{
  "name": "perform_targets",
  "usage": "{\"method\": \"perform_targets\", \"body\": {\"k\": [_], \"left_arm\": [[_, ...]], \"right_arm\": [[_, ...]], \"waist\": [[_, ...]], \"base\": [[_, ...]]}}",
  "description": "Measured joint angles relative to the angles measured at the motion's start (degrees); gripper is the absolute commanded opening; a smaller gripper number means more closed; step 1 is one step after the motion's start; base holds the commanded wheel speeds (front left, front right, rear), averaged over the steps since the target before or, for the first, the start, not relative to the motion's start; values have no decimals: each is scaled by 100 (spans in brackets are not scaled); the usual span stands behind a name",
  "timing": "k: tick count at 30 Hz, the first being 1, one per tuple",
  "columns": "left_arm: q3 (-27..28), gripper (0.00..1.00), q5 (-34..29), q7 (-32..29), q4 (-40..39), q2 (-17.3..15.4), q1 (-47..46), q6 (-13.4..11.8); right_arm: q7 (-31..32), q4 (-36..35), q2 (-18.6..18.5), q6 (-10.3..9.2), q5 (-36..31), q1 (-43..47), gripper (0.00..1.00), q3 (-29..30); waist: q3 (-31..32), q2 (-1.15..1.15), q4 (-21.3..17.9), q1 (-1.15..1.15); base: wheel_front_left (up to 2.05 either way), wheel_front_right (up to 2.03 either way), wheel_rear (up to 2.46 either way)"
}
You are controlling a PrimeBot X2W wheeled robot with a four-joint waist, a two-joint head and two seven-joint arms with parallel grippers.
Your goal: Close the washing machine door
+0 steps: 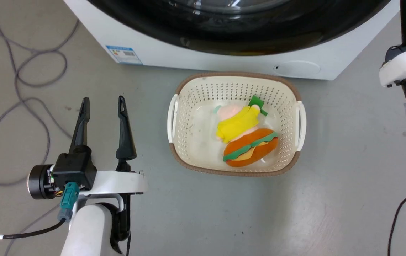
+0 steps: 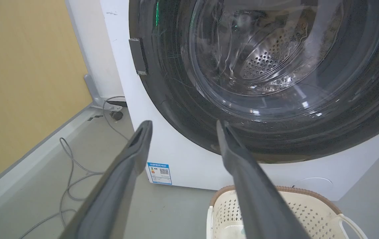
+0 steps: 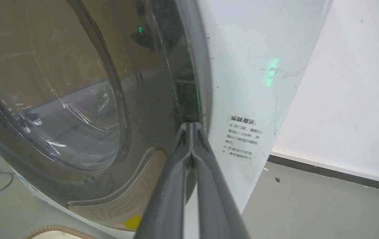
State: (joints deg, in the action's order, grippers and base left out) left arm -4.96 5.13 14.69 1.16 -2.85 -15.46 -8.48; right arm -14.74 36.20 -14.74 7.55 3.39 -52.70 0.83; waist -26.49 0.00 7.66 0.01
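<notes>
Glossy black-rimmed round glass door [image 2: 172, 109] looks flush on white washing machine [image 3: 242, 83], likely done; right gripper [image 3: 192, 125] pinched together at its 3 o'clock, left gripper [image 1: 103, 103] wide.

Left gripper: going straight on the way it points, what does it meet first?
Probably the washing machine door, at its black rim: the open left gripper aims there with nothing between. Depth is unclear, so the washing machine front below is possible.

Pale grey glossy floor [image 1: 331, 199] beneath the left hand [image 1: 103, 99]. Loose grey cables [image 1: 17, 73] looped on it just left of that hand. Yellow wall [image 2: 20, 83] further left; white wall [image 3: 358, 83] with dark skirting [image 3: 335, 173] right of the right hand [image 3: 192, 124].
</notes>
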Motion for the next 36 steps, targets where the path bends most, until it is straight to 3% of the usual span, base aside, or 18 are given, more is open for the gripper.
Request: {"method": "perform_targets", "body": {"k": [20,21,22,23,36], "left_arm": [[307,100,-172,0,376,3,736,66],[313,100,-188,0,389,3,784,66],[316,100,-197,0,399,3,837,66],[328,100,-201,0,445,3,990,68],[346,100,-312,0,616,-1,1564,111]], "right_arm": [[0,-2157,692,-1,-358,2641,0,669],[0,-2197,745,-1,-370,2762,28,667],[0,-2215,787,-1,-364,2880,85,643],[0,-2329,916,-1,-290,3275,100,598],[0,-2794,1154,-1,49,4961,100,407]], "waist": [[1426,0,-558,-1],[1499,0,-585,-1],[1570,0,-610,-1],[1783,0,-666,-1],[2583,0,-734,-2]], "base": [[0,0,0],[0,0,0],[0,0,0],[0,0,0],[0,0,0]]}}
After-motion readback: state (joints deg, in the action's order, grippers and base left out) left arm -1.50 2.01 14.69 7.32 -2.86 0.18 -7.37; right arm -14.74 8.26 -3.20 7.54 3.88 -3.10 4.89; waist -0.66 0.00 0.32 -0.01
